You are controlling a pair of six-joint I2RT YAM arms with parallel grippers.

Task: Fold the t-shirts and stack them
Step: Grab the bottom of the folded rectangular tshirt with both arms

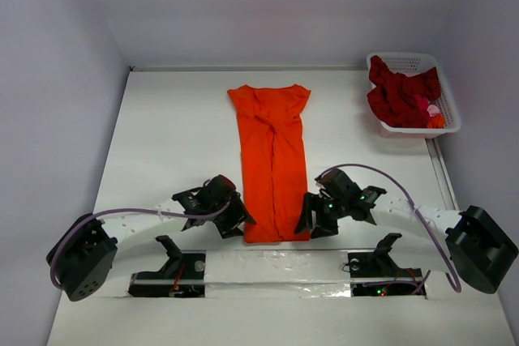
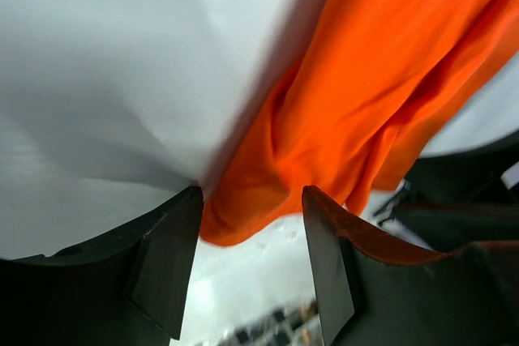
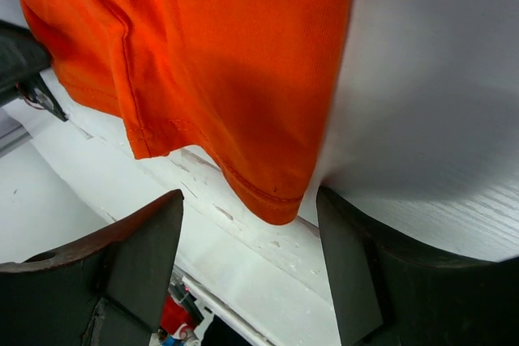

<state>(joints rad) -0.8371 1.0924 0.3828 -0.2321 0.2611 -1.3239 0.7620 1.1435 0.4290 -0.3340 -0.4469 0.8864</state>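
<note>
The left hand (image 2: 251,200) straddles the near left hem corner of the orange t-shirt (image 1: 272,168), its dark fingers apart with soft cloth between them, not pinched. The right hand (image 3: 250,200) stands open around the near right corner. The shirt lies as a narrow lengthwise strip on the white, faintly grained counter (image 1: 178,135), collar end away, with pale walls behind it. Both arms crouch low, angled inward toward the hem. Far right of the shirt, a white lattice basket (image 1: 405,58) holds crumpled dark red (image 1: 397,91) and pink (image 1: 426,107) tees.
</note>
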